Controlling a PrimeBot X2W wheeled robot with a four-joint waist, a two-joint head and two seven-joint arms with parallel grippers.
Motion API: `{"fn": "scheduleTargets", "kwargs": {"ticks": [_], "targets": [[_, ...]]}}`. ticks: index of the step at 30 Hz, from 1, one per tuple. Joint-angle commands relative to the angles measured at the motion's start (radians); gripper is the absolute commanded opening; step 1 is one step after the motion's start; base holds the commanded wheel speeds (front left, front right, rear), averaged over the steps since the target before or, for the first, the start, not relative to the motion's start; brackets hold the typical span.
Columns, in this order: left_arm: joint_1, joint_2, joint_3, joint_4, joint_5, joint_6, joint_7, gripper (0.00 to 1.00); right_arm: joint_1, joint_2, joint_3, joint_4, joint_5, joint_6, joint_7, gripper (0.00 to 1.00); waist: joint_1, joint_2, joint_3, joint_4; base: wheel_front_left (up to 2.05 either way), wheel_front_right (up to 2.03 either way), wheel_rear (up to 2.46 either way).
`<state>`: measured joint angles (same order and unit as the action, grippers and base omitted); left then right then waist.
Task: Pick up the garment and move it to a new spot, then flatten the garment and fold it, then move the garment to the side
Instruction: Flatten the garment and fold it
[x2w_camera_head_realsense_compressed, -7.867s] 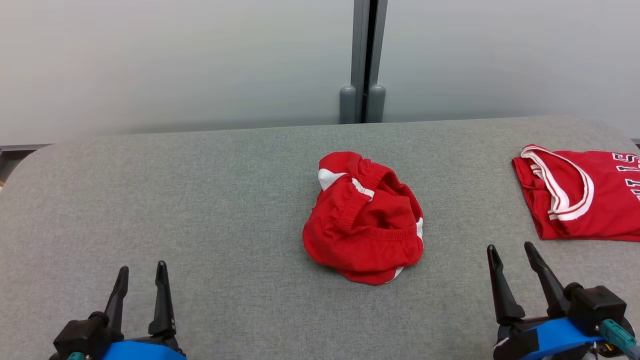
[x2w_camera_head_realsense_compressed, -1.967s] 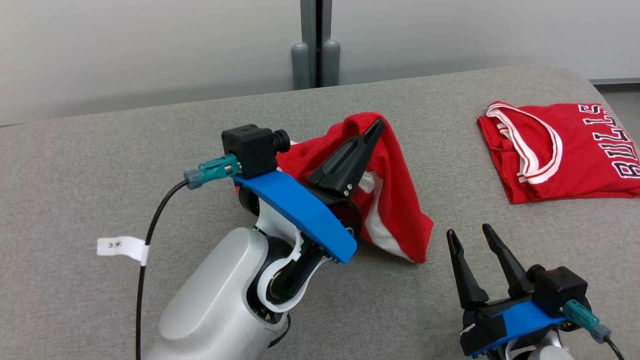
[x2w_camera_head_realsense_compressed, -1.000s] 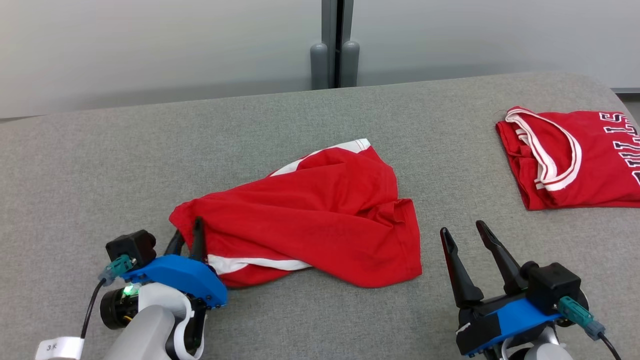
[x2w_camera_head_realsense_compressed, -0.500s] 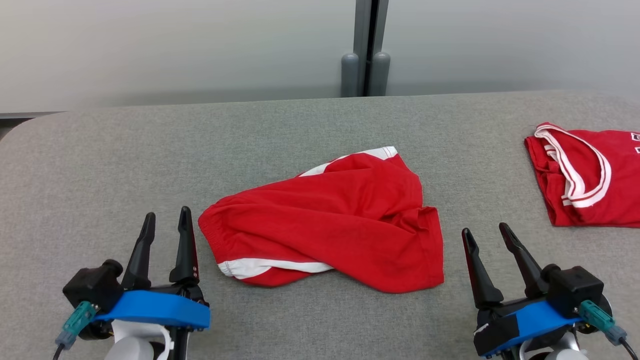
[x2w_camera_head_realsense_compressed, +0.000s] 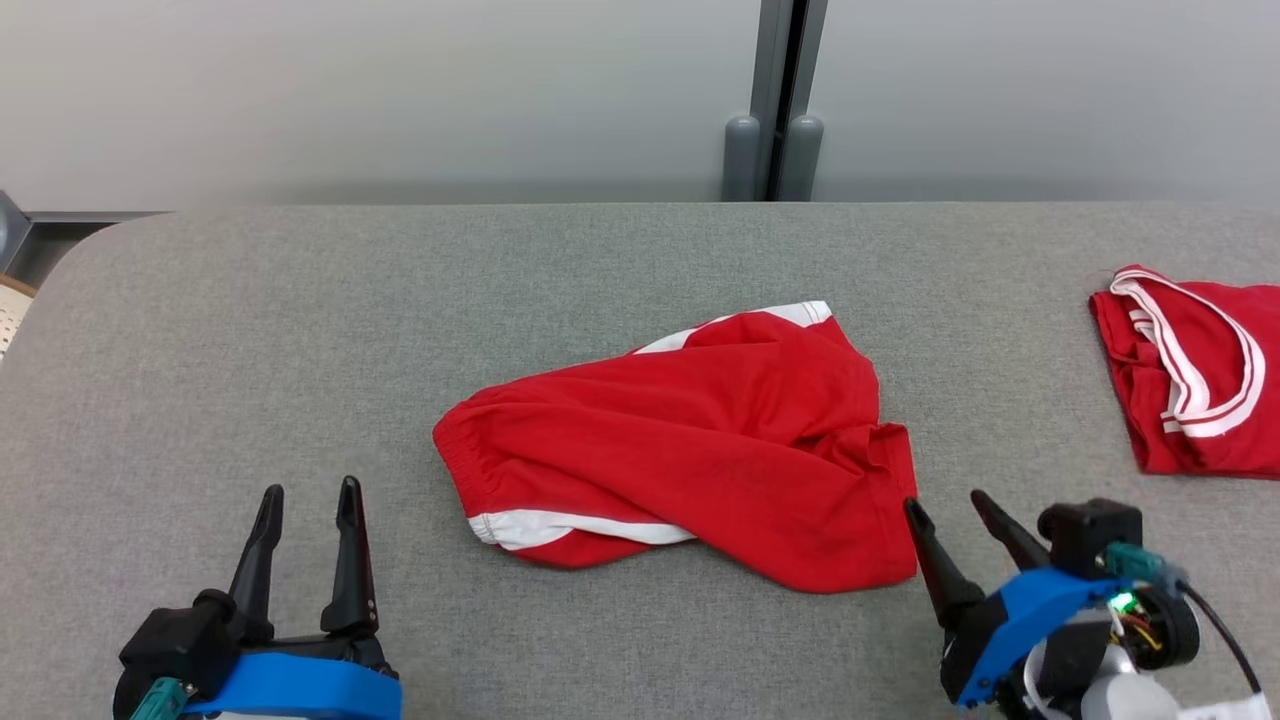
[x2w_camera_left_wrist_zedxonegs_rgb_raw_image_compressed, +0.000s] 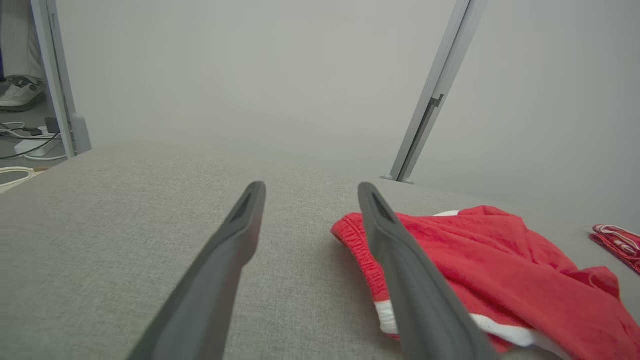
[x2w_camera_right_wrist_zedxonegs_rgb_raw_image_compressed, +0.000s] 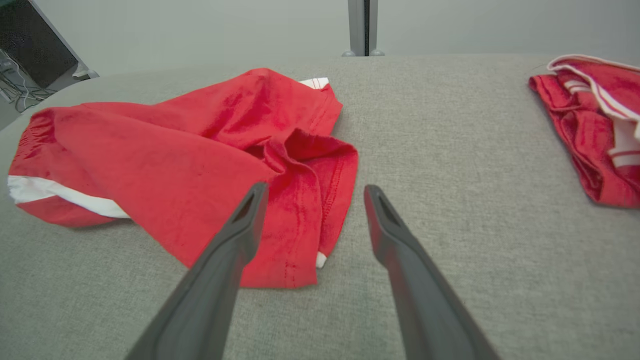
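1. Both pairs of my jaws stand wide and empty. My left gripper (x2w_camera_head_realsense_compressed: 310, 487) sits low on my left and my right gripper (x2w_camera_head_realsense_compressed: 946, 500) low on my right, fingers pointing away from me.
2. Under and beyond both pairs of jaws spreads the grey padded table (x2w_camera_head_realsense_compressed: 300, 330).
3. On it the red shorts (x2w_camera_head_realsense_compressed: 690, 450), the garment I am to flatten, lie rumpled ahead of my jaws and between them. Their long axis runs crosswise, from one gripper toward the other.
4. Beyond and outward of my right jaws lies a folded red jersey (x2w_camera_head_realsense_compressed: 1190, 370), well apart from the shorts.
5. Ahead and inward of my left jaws is the waistband end (x2w_camera_head_realsense_compressed: 462, 440), with bare table between us.
6. Just beside my right jaws is the leg hem (x2w_camera_head_realsense_compressed: 895, 470). In the right wrist view the cloth runs under my inner finger (x2w_camera_right_wrist_zedxonegs_rgb_raw_image_compressed: 235, 235), though I cannot tell if it touches. My right arm is the nearer one, and I judge each gripper should take its own end and draw outward along that axis.
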<state>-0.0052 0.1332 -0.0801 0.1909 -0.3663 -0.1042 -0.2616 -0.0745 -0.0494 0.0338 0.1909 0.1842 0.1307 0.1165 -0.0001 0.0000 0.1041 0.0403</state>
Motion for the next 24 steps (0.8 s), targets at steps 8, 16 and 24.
{"fn": "scheduleTargets", "kwargs": {"ticks": [8, 16, 24], "targets": [[-0.011, -0.03, 0.035, -0.003, 0.027, -0.019, -0.004, 1.0, -0.171, -0.002, 0.018, 0.163, 0.016, 0.0, 0.136, 1.0, 0.0001, 0.0, 0.031, 0.024, 0.0, 0.0, 0.0], [-0.037, -0.037, 0.025, 0.012, 0.033, -0.027, -0.004, 1.0, -0.286, -0.007, 0.024, 0.334, 0.027, 0.0, 0.14, 1.0, 0.0001, 0.0, 0.054, 0.045, 0.0, 0.0, 0.0], [-0.042, -0.033, 0.022, 0.024, 0.034, -0.029, -0.004, 1.0, -0.348, -0.03, 0.114, 0.418, 0.068, 0.0, 0.099, 1.0, 0.0001, 0.0, 0.064, 0.043, 0.0, 0.0, 0.0]]}}
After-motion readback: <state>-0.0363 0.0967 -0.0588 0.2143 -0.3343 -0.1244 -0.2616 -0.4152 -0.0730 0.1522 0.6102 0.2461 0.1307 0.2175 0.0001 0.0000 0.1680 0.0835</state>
